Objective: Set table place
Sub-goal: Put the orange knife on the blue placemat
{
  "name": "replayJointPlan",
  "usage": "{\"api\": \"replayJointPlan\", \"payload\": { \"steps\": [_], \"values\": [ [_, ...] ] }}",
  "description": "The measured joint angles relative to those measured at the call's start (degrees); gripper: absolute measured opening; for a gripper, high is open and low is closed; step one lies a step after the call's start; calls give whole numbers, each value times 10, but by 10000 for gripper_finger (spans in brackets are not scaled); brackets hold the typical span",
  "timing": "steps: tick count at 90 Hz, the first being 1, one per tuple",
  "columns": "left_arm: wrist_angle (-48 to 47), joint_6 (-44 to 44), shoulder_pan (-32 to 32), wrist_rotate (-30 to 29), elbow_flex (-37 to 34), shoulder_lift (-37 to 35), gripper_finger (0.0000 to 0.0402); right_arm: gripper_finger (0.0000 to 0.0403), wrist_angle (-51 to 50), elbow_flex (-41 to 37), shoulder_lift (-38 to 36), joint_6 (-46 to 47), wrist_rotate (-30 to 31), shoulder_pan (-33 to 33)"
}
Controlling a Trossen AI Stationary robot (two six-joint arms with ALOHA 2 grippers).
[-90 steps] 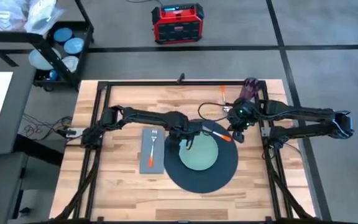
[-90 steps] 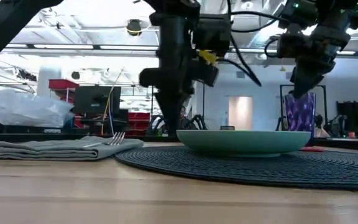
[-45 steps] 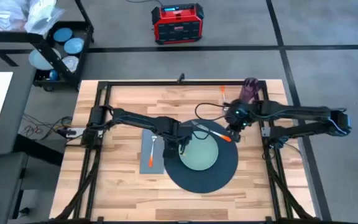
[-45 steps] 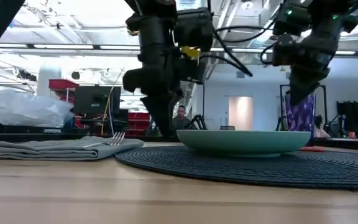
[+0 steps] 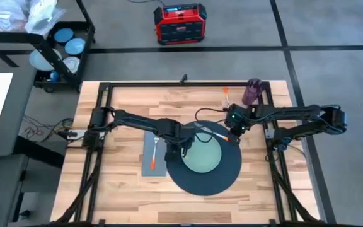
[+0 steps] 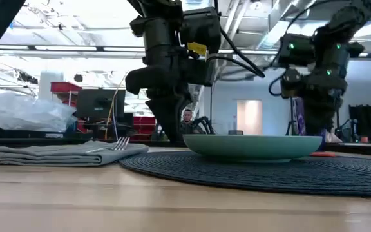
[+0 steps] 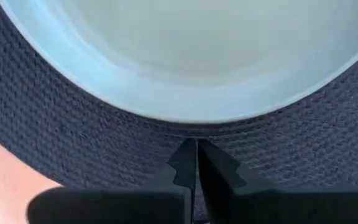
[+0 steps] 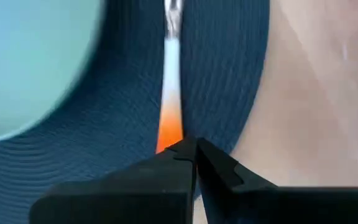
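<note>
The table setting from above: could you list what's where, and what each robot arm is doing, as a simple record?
mat: dark round mat on the wooden table
plate: pale green plate on the mat
napkin: grey napkin beside the mat, fork on it
utensil: orange-handled utensil on the mat's far edge
cup: purple cup at the far right corner
left gripper: shut, over the mat by the plate
right gripper: shut, at the utensil's handle

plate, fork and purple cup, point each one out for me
plate (image 5: pixel 202 156): high view, middle of its pale green bowl.
fork (image 5: pixel 155 140): high view, metal neck below the tines, lying on the grey napkin.
purple cup (image 5: pixel 252 93): high view, its side wall, near the table's far right corner.
</note>
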Motion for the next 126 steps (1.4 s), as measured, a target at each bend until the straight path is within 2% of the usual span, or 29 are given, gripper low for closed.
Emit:
{"api": "replayJointPlan", "payload": {
  "steps": [12,37,67,91,126],
  "values": [
    [11,-5,0,22,0,0,0,0,7,-6,-5,5,-6,10],
    [27,-15,0,23,-32,1,0,0,12,-6,-5,13,-5,35],
    [55,-15,0,23,-54,1,0,0,12,-6,-5,14,12,8],
    [63,-13,0,23,-54,1,0,0,46,-43,-2,41,-1,19],
    [72,-10,1,22,-54,1,0,0,100,-51,-2,119,-45,113]
  ]
}}
